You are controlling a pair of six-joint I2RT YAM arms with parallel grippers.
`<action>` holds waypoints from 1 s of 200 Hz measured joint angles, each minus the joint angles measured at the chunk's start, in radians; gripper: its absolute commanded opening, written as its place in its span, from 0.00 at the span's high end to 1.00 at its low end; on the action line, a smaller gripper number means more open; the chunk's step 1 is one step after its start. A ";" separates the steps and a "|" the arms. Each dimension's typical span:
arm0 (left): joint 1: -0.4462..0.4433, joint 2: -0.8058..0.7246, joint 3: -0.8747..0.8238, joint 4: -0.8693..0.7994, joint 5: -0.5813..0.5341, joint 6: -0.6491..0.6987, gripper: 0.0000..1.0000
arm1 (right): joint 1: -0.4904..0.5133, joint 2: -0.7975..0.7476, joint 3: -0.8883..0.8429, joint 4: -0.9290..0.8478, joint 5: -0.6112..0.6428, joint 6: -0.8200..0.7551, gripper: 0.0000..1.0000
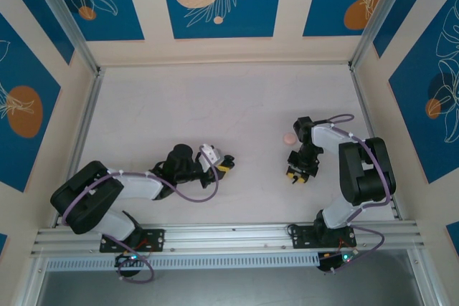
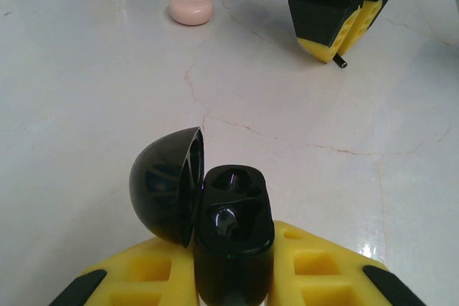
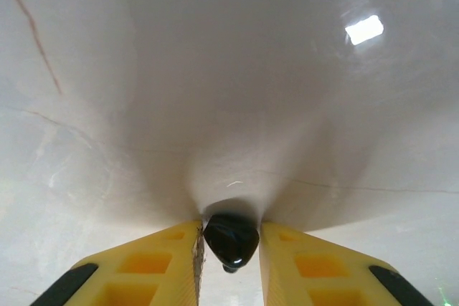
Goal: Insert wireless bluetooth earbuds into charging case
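Observation:
A black charging case [image 2: 233,238] stands upright with my left gripper [image 2: 233,281] shut on it. Its domed lid [image 2: 166,185] hangs open to the left, and two dark glossy wells face up. From above, my left gripper [image 1: 224,163] lies left of the table's middle. My right gripper [image 3: 229,252] is shut on a black earbud [image 3: 231,238], held just above the white table. In the left wrist view the right gripper [image 2: 336,30] points down and the earbud's stem [image 2: 340,61] pokes out below its yellow fingers. The pale pink earbuds are out of view.
A closed pale pink round case [image 2: 191,8] lies on the white tabletop [image 1: 215,105], just left of the right arm's wrist [image 1: 305,134] and beyond my right gripper [image 1: 298,173]. Patterned walls and metal rails bound the table on three sides.

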 measured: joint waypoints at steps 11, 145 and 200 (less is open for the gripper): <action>0.000 0.000 0.000 -0.001 0.000 0.000 0.78 | 0.001 0.000 0.000 0.000 0.001 -0.001 0.76; -0.045 0.153 0.026 0.064 0.001 -0.008 0.78 | 0.135 -0.193 -0.056 0.140 0.042 -0.013 0.78; -0.068 0.257 0.080 0.149 0.013 -0.041 0.78 | 0.290 -0.365 -0.147 0.315 0.097 -0.055 0.78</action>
